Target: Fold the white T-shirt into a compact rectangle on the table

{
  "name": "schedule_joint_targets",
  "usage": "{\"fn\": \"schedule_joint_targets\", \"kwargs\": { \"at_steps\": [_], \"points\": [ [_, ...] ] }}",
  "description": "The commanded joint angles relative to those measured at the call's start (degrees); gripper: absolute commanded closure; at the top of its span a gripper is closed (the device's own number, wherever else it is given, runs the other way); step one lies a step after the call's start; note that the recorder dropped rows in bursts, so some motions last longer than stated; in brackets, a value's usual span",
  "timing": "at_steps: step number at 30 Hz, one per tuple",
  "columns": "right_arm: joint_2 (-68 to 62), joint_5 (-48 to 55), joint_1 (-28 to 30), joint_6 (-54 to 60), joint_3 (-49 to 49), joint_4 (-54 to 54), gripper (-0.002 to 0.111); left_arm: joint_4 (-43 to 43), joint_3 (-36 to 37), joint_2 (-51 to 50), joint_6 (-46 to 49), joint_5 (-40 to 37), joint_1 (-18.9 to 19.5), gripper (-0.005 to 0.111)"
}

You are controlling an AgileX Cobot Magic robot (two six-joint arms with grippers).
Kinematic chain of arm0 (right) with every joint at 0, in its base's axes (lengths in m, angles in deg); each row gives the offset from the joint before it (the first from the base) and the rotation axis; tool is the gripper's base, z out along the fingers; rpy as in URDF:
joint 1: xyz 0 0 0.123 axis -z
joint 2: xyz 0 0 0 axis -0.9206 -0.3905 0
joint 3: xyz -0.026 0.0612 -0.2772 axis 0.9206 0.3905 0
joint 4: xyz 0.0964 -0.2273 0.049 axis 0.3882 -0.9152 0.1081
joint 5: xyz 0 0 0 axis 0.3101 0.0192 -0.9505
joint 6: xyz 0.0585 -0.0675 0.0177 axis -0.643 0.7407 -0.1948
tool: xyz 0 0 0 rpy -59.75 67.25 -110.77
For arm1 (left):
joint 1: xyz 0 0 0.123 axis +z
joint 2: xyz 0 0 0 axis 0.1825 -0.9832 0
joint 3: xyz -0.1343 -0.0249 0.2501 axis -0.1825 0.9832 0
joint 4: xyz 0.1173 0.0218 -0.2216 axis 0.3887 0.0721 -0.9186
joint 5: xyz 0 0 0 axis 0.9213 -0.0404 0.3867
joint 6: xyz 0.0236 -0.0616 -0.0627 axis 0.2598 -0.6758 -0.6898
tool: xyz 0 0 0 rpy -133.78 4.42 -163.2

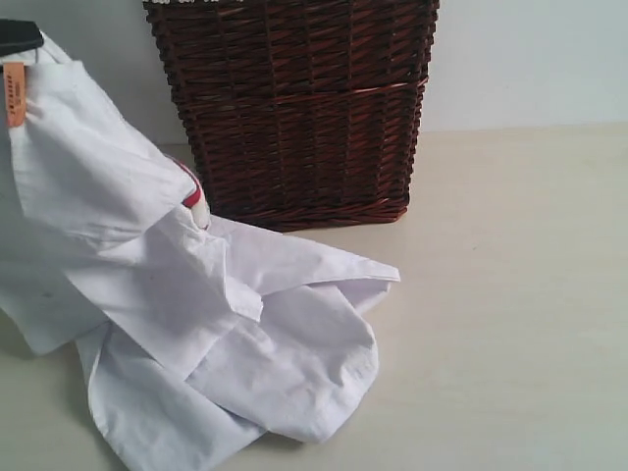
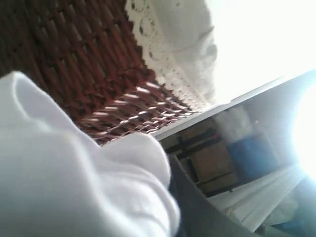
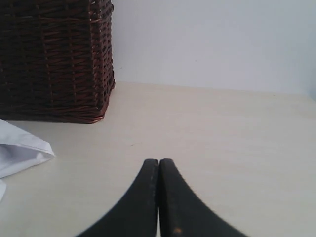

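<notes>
White cotton fills the 9-to-7 o'clock side of the exterior view. The white T-shirt (image 1: pixel 147 294) hangs by its collar end from the left tool (image 1: pixel 20 37) up at 10 o'clock, with the orange neck tag (image 1: pixel 14 93) just below the grip. Its lower half lies crumpled on the worktop (image 1: pixel 510 294) in front of the wicker basket (image 1: pixel 294 118) at 12 o'clock. The left tool is pressed together, pinching a bunch of cloth. The right tool (image 3: pixel 158 165) hovers over bare worktop toward 3 o'clock, pressed together on nothing. This looks like an early step: the garment is lifted to open it out, with no fold made yet. Next it needs laying flat and spread, which likely calls for the right tool to open and take a second corner.
</notes>
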Motion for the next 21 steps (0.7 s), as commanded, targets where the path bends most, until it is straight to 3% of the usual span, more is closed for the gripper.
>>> {"fn": "schedule_joint_targets", "kwargs": {
  "at_steps": [1, 7, 11, 13, 16, 21],
  "points": [
    [0.3, -2.4, 0.1, 0.0, 0.3, -0.3, 0.108, -7.9, -1.7, 2.8, -1.0, 1.6, -2.9, 0.107],
    [0.3, -18.0, 0.1, 0.5, 0.3, 0.4, 0.108, -8.1, -11.2, 7.7, -1.0, 1.6, -11.0, 0.107],
    [0.3, -27.0, 0.1, -15.6, 0.3, 5.1, 0.108, -8.4, -14.5, 10.3, -1.0, 1.6, -14.1, 0.107],
    [0.3, -29.9, 0.1, -22.4, 0.3, -1.6, 0.108, -8.4, -14.5, 10.8, -1.0, 1.6, -14.7, 0.107],
    [0.3, -42.1, 0.1, -39.8, -1.4, -22.9, 0.098, -6.6, -14.5, 10.8, -1.0, 1.6, -14.7, 0.107],
    [-9.6, -34.8, 0.1, -45.7, -13.6, -31.2, 0.085, -5.7, -14.5, 10.8, -1.0, 1.6, -14.7, 0.107]
  ]
}}
